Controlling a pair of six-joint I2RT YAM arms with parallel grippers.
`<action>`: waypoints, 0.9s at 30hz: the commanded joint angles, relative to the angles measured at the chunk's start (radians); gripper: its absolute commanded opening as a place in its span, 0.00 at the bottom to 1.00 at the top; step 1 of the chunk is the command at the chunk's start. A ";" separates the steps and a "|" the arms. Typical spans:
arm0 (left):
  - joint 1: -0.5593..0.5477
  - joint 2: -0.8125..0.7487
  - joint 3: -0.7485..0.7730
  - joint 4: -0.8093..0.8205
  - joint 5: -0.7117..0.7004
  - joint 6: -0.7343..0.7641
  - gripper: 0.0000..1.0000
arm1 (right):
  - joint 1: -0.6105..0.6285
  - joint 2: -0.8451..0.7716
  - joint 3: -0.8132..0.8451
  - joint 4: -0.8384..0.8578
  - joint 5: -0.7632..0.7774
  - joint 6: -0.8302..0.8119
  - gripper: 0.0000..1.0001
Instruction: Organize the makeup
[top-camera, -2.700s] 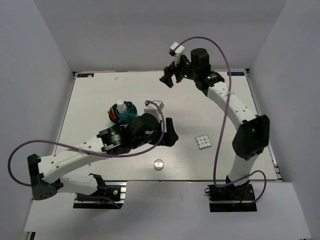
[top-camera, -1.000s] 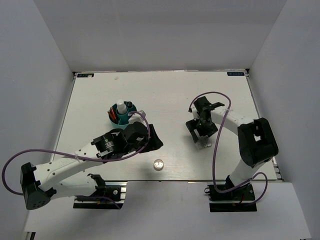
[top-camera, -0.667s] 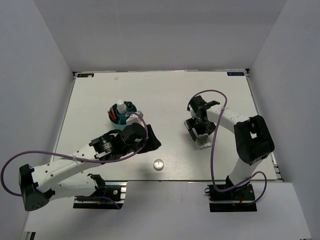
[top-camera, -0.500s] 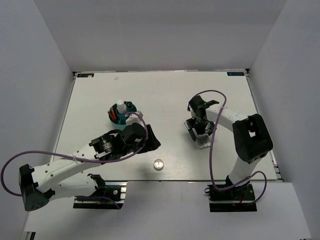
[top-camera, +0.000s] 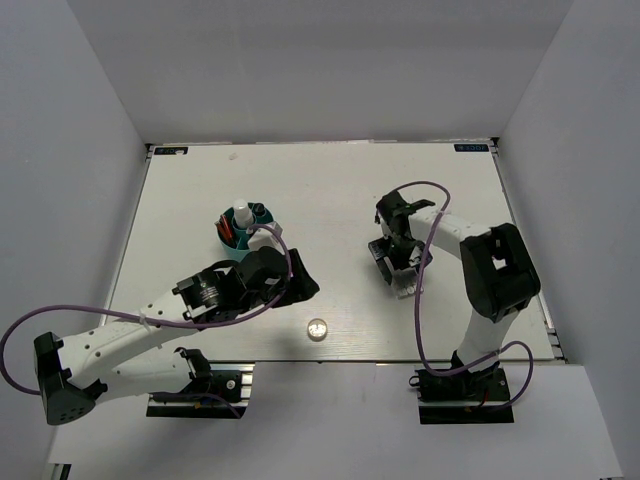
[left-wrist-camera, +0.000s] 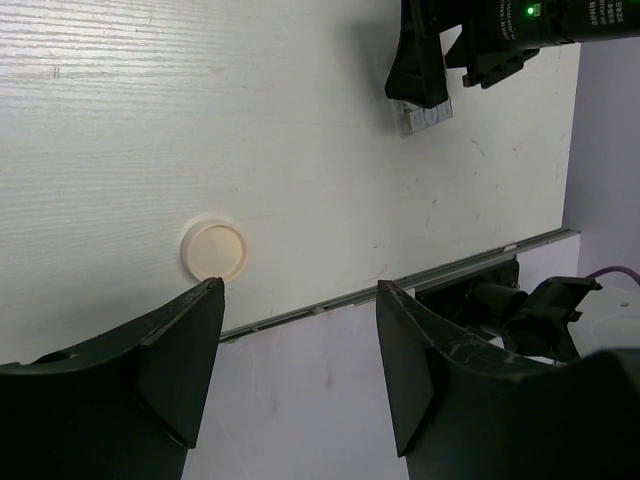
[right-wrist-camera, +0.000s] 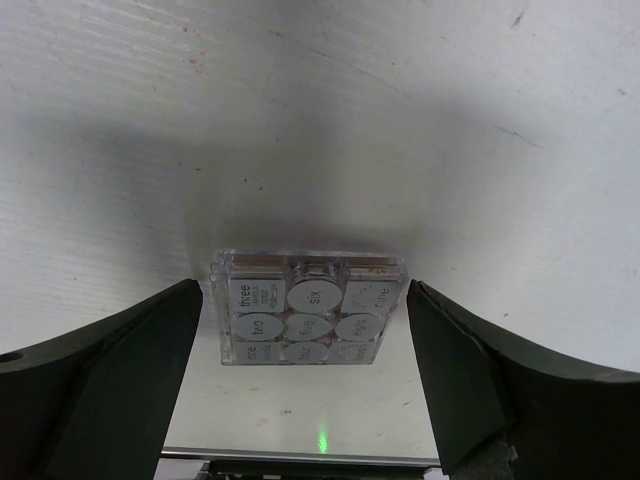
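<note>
The square clear palette (right-wrist-camera: 307, 310) with grey pans lies flat on the table. My right gripper (right-wrist-camera: 303, 290) is open, one finger on each side of it and apart from it. In the top view my right gripper (top-camera: 397, 266) hangs over the palette (top-camera: 409, 288), which it partly hides. The tiny round jar (top-camera: 317, 327) stands near the front edge. My left gripper (top-camera: 300, 285) is open and empty, just left of and behind the jar (left-wrist-camera: 213, 250). A white bottle (top-camera: 241, 215) and red and black pencils (top-camera: 228, 232) stand in the teal holder (top-camera: 258, 228).
The white table (top-camera: 200, 180) is walled in by grey panels at the back and sides. Its metal front edge (left-wrist-camera: 400, 290) runs just beyond the jar. The right arm's purple cable (top-camera: 425, 300) loops beside the palette.
My right arm has come down from the back of the table to straddle the palette. My left arm has drawn back toward the near left, its gripper now beside the jar.
</note>
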 joint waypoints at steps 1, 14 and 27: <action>0.000 -0.030 -0.006 -0.009 -0.020 -0.003 0.72 | -0.013 0.017 0.041 -0.025 -0.006 0.010 0.89; 0.000 -0.038 -0.001 -0.018 -0.022 -0.007 0.72 | -0.037 0.048 0.034 -0.041 -0.061 0.001 0.88; 0.000 -0.049 0.028 -0.043 -0.035 -0.009 0.71 | -0.059 0.060 0.056 -0.049 -0.135 -0.063 0.56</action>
